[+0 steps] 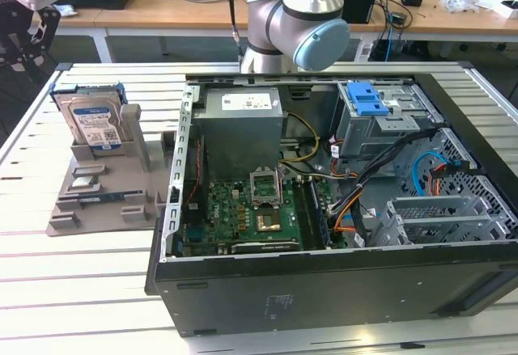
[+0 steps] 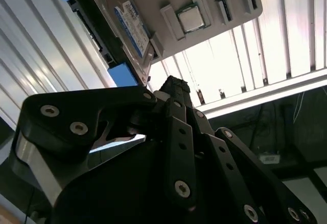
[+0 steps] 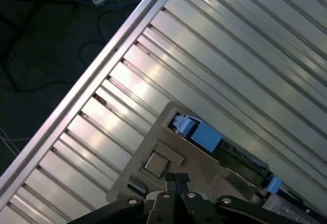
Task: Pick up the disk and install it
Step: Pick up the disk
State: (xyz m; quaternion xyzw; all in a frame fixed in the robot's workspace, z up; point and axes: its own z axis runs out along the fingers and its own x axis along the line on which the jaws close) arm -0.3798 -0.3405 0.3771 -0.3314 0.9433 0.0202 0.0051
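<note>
One disk [image 1: 93, 120] stands on edge in a slot of the grey plastic stand [image 1: 105, 189], on the exterior view's left and close beside the open computer case [image 1: 324, 286]. Both rest on a table [image 1: 81, 290] of ribbed, brushed aluminium slats.

The disk is a flat rectangle of silver-black metal. Its face carries a white-and-blue label [image 2: 134, 26] with barcodes, whose print I cannot make out. Blue plastic carrier rails [image 3: 204, 135] run along its edges.

The stand is matt and moulded, with upright posts and shallow recesses. One recess holds a square, metal-capped chip [image 2: 191, 19].

My claw [image 3: 177, 179] is black and built of bolted link plates. Its two narrow fingertips are pressed together with nothing between them. It hovers high up, off to the side of the stand, near the disk but apart from it.

Inside the case, a blue plastic latch [image 1: 366, 96] sits on top of the grey metal drive cage [image 1: 380, 133]. My arm [image 1: 295, 23], with its smooth silver joint and pale blue cap, rises behind the case.
</note>
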